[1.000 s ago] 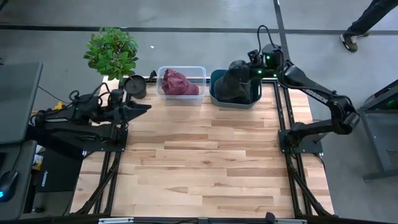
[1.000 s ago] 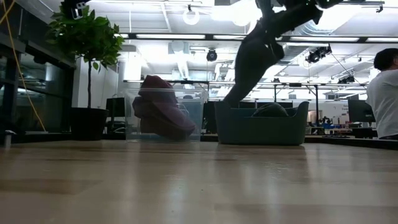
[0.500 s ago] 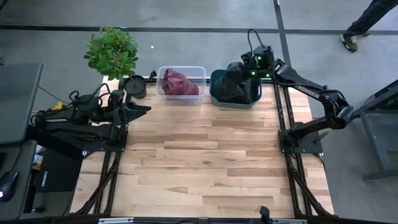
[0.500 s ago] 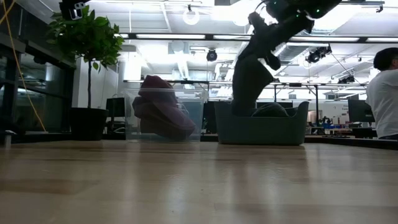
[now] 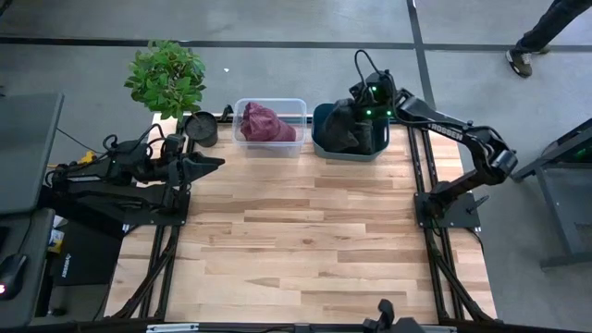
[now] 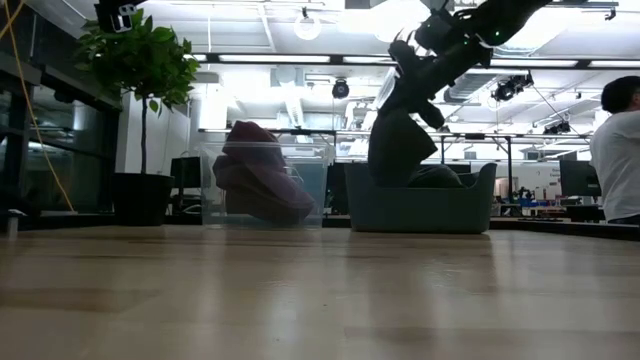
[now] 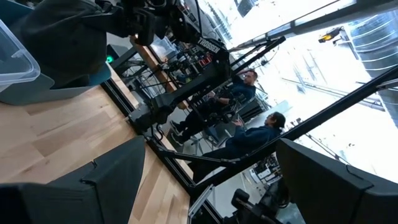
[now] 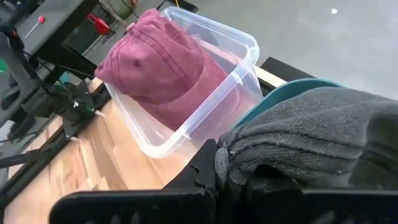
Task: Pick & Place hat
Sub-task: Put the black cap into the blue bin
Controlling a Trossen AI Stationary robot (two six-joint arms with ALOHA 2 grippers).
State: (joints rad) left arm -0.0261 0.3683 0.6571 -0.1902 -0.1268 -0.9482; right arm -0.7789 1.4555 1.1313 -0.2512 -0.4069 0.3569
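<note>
- Light wooden plank surface (image 5: pixel 305 240): carries two containers side by side along its far edge; the near part lies bare.
- Dark grey knitted hat (image 5: pixel 344 128): hangs bunched over the teal plastic tub (image 5: pixel 323 141), its lower part inside the tub and its upper part lifted above the rim. In the low view the hat (image 6: pixel 395 140) rises as a dark column out of the tub (image 6: pixel 420 208). In the right wrist view its ribbed knit (image 8: pixel 311 134) fills the area just ahead of the fingers.
- Right end effector (image 5: pixel 363 113): above the teal tub at the far right of the surface, fingers together and clamped on the dark grey knitted hat.
- Clear plastic rectangular bin (image 5: pixel 242 136): stands just beside the teal tub, on its left in the high view.
- Maroon fabric cap (image 5: pixel 266 123): lies crumpled inside the clear bin; the right wrist view shows its crown (image 8: pixel 158 59) with a button on top, resting against the bin wall (image 8: pixel 186 134).
- Left end effector (image 5: pixel 205 161): waits at the left edge of the surface, fingers apart, holding nothing.
- Green leafy potted plant (image 5: pixel 166 76): stands beyond the far left corner, in a round black pot (image 5: pixel 201 129).
- Person in a white top (image 6: pixel 618 160): visible at the right edge of the low view, in the room behind.
</note>
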